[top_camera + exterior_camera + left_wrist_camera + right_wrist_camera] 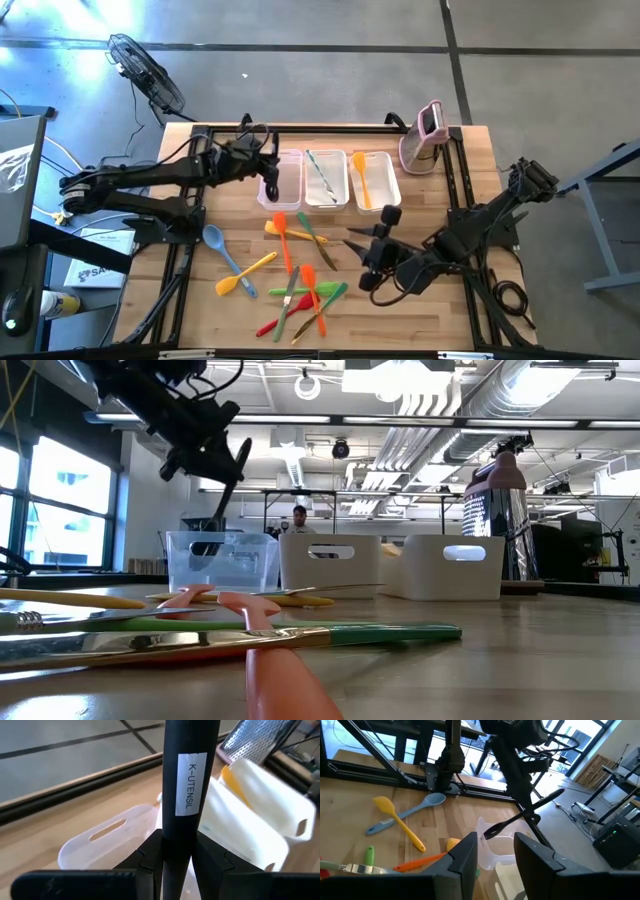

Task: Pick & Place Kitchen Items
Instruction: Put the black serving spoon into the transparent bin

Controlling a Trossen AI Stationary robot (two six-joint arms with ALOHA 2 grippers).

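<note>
My left gripper (pixel 262 165) is at the left clear tub (pixel 285 180), shut on a black utensil (pixel 520 817). The utensil slants down, and its head (pixel 207 545) is inside that tub. The middle tub (pixel 325 178) holds a pale utensil and the right tub (pixel 373 180) an orange spatula. Several loose kitchen items lie flat on the wooden table (pixel 430 310): a blue spoon (pixel 215 240), a yellow spatula (pixel 245 272), and orange, green and red ones (pixel 305 290). My right gripper (pixel 358 240) hovers open right of that pile, with nothing between its fingers (pixel 465 855). My left gripper pinches the black utensil's labelled handle (pixel 186 785) between its two fingers (pixel 147 855), which lie across it. The free end of the handle (pixel 560 794) sticks up past the fingers. The utensil hangs tilted, head down in the left tub; whether the head touches the bottom I cannot tell.
A pink-and-white upright grater (pixel 425 135) stands at the far right beside the tubs. Black frame rails (pixel 330 128) run along the table's far edge and sides. A fan (pixel 145 70) stands on the floor beyond the far left corner. A person (pixel 298 518) shows far behind.
</note>
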